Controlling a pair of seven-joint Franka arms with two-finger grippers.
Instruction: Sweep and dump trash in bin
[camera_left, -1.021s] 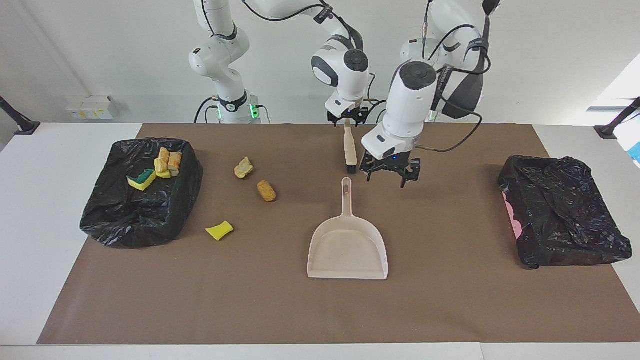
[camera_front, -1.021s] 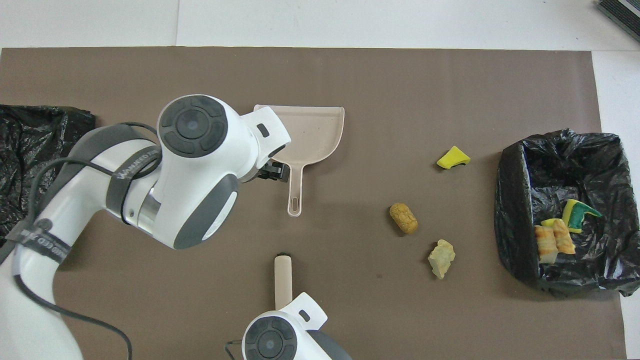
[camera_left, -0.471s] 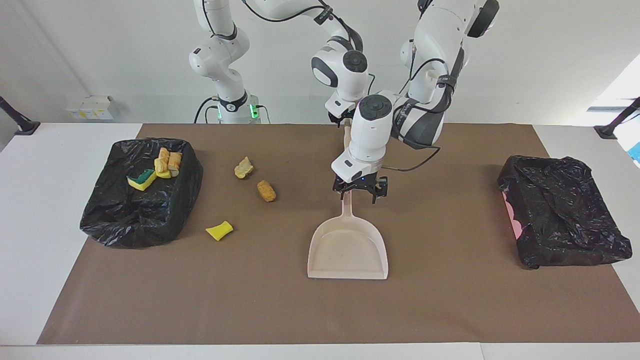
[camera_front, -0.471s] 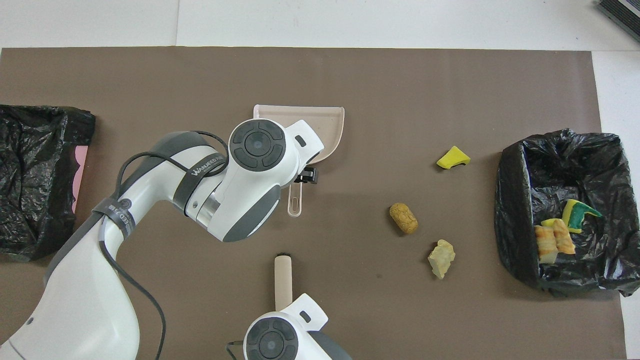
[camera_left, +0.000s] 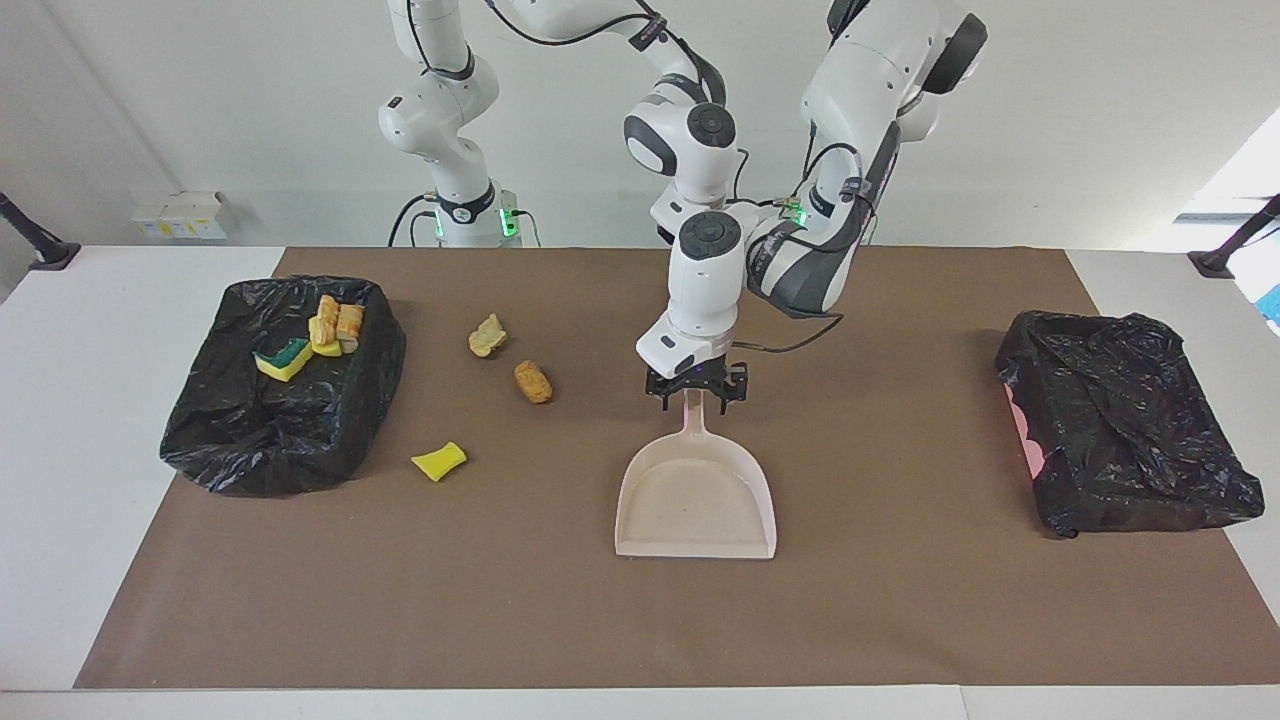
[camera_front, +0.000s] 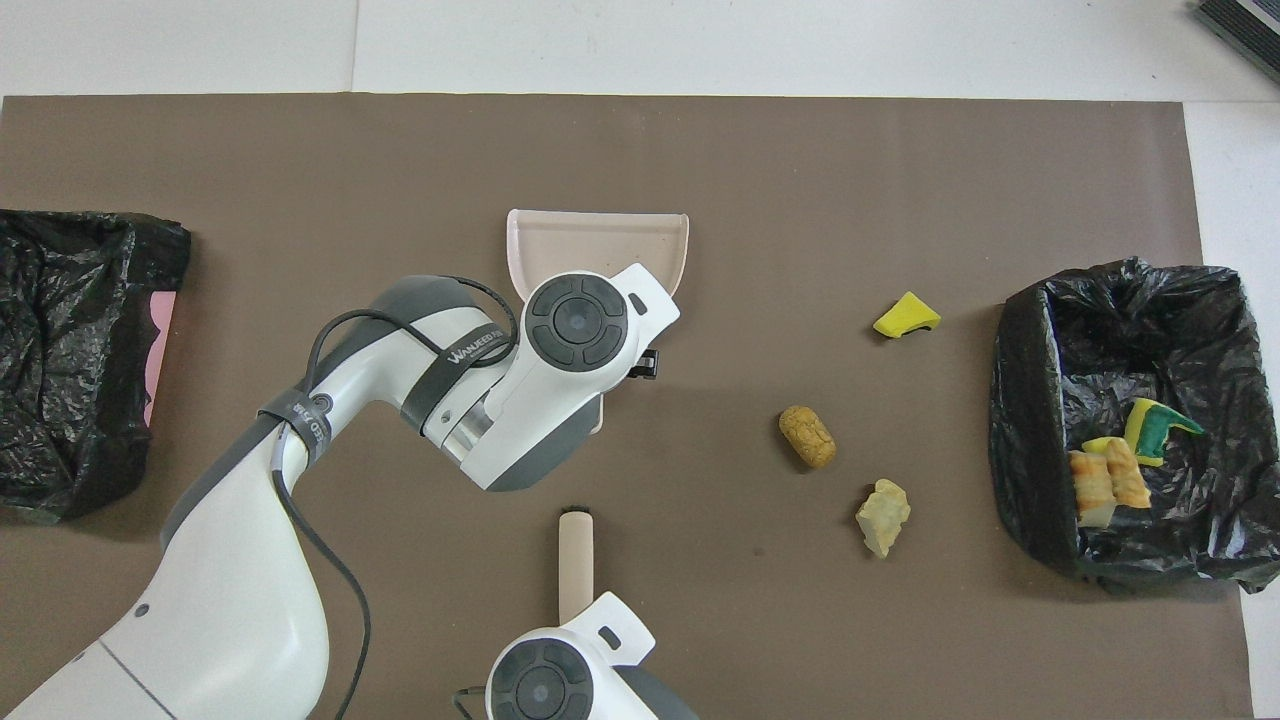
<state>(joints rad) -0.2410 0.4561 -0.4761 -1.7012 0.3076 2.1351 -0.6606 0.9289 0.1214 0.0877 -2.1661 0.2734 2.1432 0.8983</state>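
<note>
I count three trash bits loose on mat: yellow sponge piece (camera_left: 439, 462), beige lump (camera_left: 487, 336), golden-brown piece (camera_left: 533, 381). More trash inside one bin (camera_left: 285, 400), number unclear. Two black-lined bins, second (camera_left: 1125, 435). One dustpan (camera_left: 696, 494). One brush (camera_front: 575, 560).

Facing view: high, across the table, looking at both robots.
Overhead view: high above the robots' end, looking steeply down and forward.
Shared: brown mat (camera_left: 900, 600), dustpan (camera_left: 695, 505), bin (camera_front: 1120, 330); sides mirrored.
</note>
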